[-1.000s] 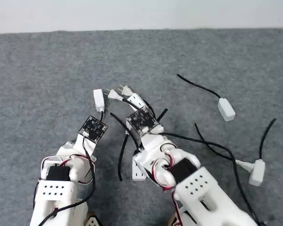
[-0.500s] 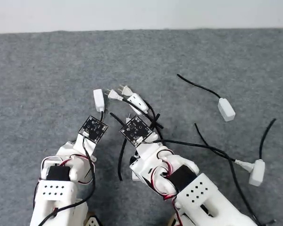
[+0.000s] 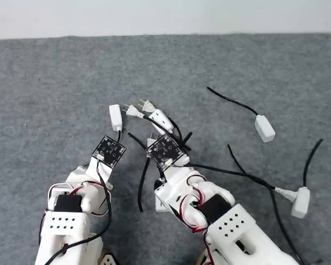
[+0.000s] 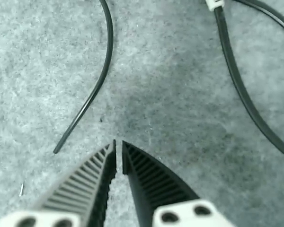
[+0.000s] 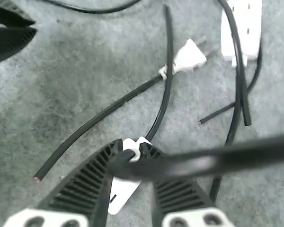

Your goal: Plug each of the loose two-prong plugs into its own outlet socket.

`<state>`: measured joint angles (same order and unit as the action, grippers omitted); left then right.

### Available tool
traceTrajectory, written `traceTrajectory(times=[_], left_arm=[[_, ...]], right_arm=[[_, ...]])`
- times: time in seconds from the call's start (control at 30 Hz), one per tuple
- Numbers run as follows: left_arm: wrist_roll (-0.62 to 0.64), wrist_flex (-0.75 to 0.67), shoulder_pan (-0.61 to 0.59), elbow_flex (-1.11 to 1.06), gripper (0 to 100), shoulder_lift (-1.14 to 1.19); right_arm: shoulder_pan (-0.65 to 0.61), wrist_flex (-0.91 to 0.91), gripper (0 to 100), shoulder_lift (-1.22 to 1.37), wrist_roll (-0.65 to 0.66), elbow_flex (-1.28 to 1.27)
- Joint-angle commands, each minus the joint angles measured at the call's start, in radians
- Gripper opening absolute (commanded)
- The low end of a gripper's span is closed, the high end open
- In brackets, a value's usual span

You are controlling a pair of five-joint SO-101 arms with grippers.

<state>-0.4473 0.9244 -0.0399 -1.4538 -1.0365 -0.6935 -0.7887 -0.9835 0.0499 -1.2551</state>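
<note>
At centre of the grey carpeted surface (image 3: pixel 49 77), locate the first loose plug (image 3: pixel 133 112) and the second loose plug (image 3: pixel 159 118), lying side by side with prongs bare and not inserted. Just beside the first, find the white outlet socket (image 3: pixel 116 117), slots unoccupied. Well apart, toward the right, note the second outlet socket (image 3: pixel 264 128) on its own cord, likewise unoccupied. Near the right edge, check the third plug (image 3: pixel 284 193), touching the end of the socket block (image 3: pixel 301 202). Treat as probably mated; full seating not confirmable from above.

Right claw (image 5: pixel 131 146):
- Closed on the black cord (image 5: pixel 203 161), which crosses between the jaws.
- Note the white body (image 5: pixel 119 189) showing between the jaws behind the cord. Cannot tell whether plug or socket.
- Held low over the surface, near the middle cluster of cords.

Left claw (image 4: pixel 119 143):
- Closed, gripping nothing.
- Held low over bare carpet, near the cord tail (image 4: pixel 61 144) but apart from it.

Progress, as a judgement only:
- Count at most one pair joined.
- Count at least two plugs left to insert, with open sockets available close by.
- Read the step in hand as securing one lead ahead of alignment with a socket.
- Expect difficulty from crossed cords around the middle plugs, liable to drag neighbouring parts out of position during any pull.
</note>
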Motion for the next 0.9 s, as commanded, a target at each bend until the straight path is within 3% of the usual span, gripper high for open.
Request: traceTrajectory(times=[0.0,0.17,0.5,0.7,0.77,0.87], left_arm=[[-0.017,-0.025,-0.028,0.007,2,-0.014],[-0.025,-0.023,-0.031,0.007,2,-0.014],[-0.025,-0.023,-0.031,0.007,2,-0.014],[-0.025,-0.023,-0.031,0.007,2,-0.014],[-0.025,-0.023,-0.031,0.007,2,-0.014],[-0.025,-0.023,-0.031,0.007,2,-0.014]], right_arm=[[0.018,0.012,0.9,-0.01,-0.006,0.006],[0.016,0.012,0.8,-0.002,0.015,-0.011],[-0.021,-0.104,0.8,-0.001,0.247,-0.095],[-0.019,-0.128,1.5,-0.001,0.259,-0.089],[-0.016,-0.128,5.7,-0.001,0.253,-0.087],[-0.016,-0.134,19.5,-0.002,0.155,-0.066]])
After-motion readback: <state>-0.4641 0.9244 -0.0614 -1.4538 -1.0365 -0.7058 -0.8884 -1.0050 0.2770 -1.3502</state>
